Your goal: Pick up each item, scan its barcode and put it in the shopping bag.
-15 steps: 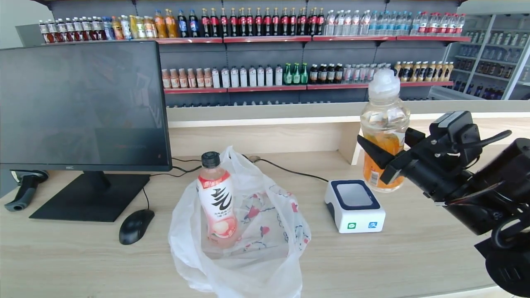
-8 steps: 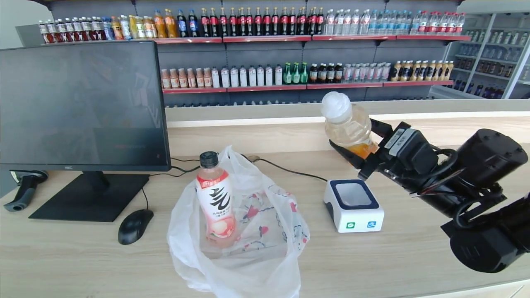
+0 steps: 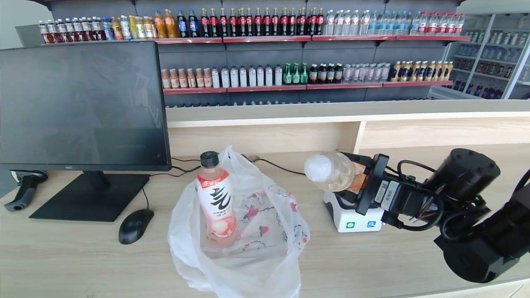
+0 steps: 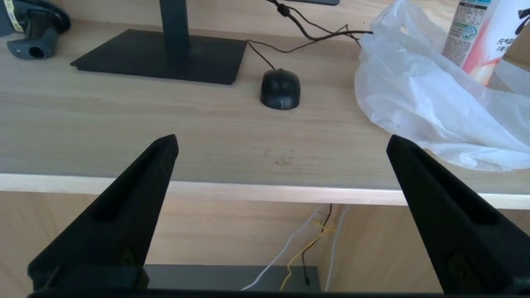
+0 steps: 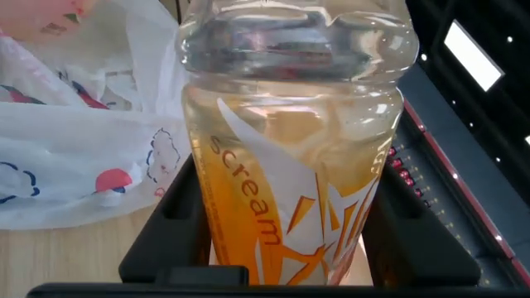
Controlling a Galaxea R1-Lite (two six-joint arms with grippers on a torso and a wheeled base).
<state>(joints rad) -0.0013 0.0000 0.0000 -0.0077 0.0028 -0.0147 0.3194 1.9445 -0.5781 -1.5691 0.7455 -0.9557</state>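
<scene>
Right pincer: closed on the orange bottle, one finger on either side of its label band. Grip looks snug.
Orange bottle: held on its side in the air, directly over the scanner, white cap pointing toward the bag. Whether it touches the scanner window I cannot tell.
Left pincer: fingers spread wide with nothing between them. It hangs off the near edge of the surface, on the far side of the bag from the scanner.
Shopping bag: just beside the scanner, mouth open. The pink bottle stands upright inside it.
Done, by my reading: one item bagged.
In hand: the scan of the second item. Whether its barcode faces the scanner window I cannot tell.
Left to do: carry the orange bottle from the scanner across to the bag, lower it in beside the pink bottle, let go.
</scene>
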